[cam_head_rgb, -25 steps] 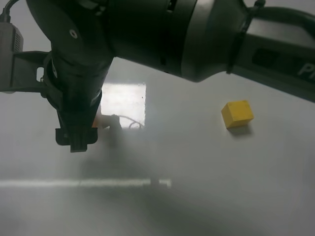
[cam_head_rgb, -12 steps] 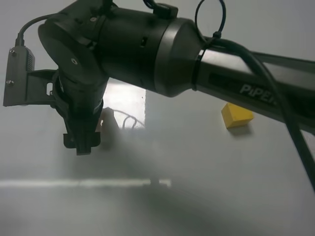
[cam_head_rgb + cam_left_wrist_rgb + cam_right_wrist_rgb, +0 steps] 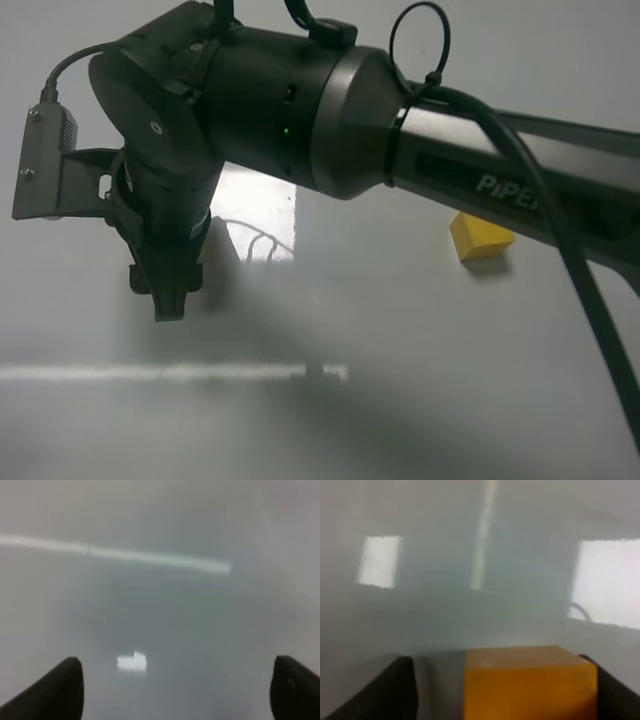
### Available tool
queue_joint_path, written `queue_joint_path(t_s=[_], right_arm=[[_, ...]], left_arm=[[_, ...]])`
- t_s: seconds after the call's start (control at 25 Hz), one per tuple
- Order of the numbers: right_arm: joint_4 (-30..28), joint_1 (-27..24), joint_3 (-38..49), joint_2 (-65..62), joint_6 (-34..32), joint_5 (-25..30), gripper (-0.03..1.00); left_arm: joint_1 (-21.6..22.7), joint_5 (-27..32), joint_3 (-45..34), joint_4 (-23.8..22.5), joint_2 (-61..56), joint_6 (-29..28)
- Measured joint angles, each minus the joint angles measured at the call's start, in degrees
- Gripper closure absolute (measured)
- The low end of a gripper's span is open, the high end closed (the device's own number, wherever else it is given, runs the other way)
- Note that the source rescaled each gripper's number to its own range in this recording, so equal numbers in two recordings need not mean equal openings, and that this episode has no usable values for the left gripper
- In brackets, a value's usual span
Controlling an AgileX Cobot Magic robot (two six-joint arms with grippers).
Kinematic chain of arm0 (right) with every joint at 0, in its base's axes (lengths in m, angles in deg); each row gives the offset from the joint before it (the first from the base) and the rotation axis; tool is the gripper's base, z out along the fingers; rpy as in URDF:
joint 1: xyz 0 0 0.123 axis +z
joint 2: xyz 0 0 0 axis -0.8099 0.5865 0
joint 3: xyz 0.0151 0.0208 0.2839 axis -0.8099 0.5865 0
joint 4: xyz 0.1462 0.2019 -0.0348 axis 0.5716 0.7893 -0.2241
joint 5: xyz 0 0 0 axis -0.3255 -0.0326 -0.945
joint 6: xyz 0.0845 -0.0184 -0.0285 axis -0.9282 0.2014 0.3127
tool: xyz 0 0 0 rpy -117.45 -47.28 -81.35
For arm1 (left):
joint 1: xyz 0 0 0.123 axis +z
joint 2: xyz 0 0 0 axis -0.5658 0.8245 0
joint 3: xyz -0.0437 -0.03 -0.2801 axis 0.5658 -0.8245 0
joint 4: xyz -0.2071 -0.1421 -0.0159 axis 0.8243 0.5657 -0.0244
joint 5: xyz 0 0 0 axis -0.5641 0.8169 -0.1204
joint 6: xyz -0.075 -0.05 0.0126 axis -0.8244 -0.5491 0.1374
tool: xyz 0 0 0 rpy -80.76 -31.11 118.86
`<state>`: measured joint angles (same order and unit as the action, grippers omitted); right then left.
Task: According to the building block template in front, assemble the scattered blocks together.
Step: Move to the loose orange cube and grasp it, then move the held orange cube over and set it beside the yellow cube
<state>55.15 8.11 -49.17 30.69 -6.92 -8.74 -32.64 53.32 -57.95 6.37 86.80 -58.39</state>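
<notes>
My right arm (image 3: 300, 110) reaches across the middle to the left side, wrist bent downward. My right end effector (image 3: 168, 296) points down, its fingers apparently apart in the blurred wrist view. My left end effector (image 3: 175, 690) is spread wide.

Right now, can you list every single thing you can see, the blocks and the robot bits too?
orange matte cube: one, orange, between the fingers of the right gripper; not visible in the high view.
mustard-yellow matte cube: one, yellow, on the right of the table, partly behind the right arm.
glossy grey table: one, pale grey, under everything, with white light patches on it.
right arm: one, black, reaching from the right across to the left, with a black cable running along it.
right gripper: one, black, open, a finger on either side of the orange cube.
left gripper: one, black, open, nothing between its fingers.
</notes>
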Motion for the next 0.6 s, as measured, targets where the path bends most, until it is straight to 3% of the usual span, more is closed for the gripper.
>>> queue_joint_path(t_s=[0.2, 0.6], right_arm=[[0.6, 0.1, -0.1, 0.6, 0.0, -0.1, 0.97], [1.7, 0.0, 0.0, -2.6, 0.3, 1.4, 0.97]], left_arm=[[0.0, 0.0, 0.0, 0.0, 0.0, 0.0], [0.0, 0.0, 0.0, 0.0, 0.0, 0.1]])
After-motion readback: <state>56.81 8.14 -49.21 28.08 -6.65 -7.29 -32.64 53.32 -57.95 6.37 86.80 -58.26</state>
